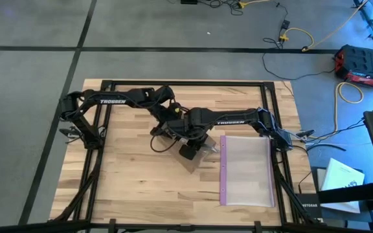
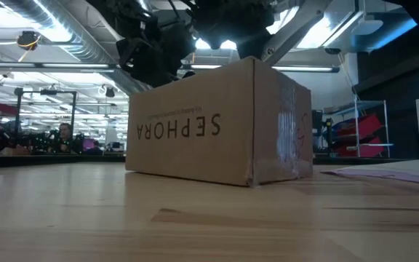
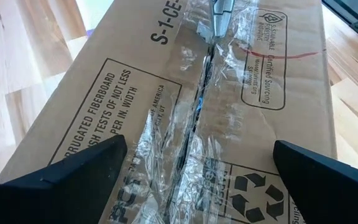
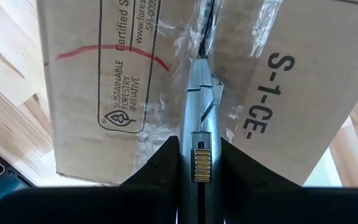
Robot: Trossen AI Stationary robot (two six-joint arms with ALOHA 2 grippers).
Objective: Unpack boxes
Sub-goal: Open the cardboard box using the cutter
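Cardboard box (image 3: 166, 112), crinkled tape seam; right claw (image 4: 199, 155) grips grey knife (image 4: 199, 112) (left claw (image 3: 197, 168) wide).

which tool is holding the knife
The right tool, shut on the grey knife at the box's taped seam; the left tool hovers open, empty.

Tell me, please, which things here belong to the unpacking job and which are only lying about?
In the job:
- cardboard box, tape seam up
- grey knife tool, held in the right end effector, blade at the seam
- left end effector, open above the box

Lying about:
- clear plastic bag, beside the box
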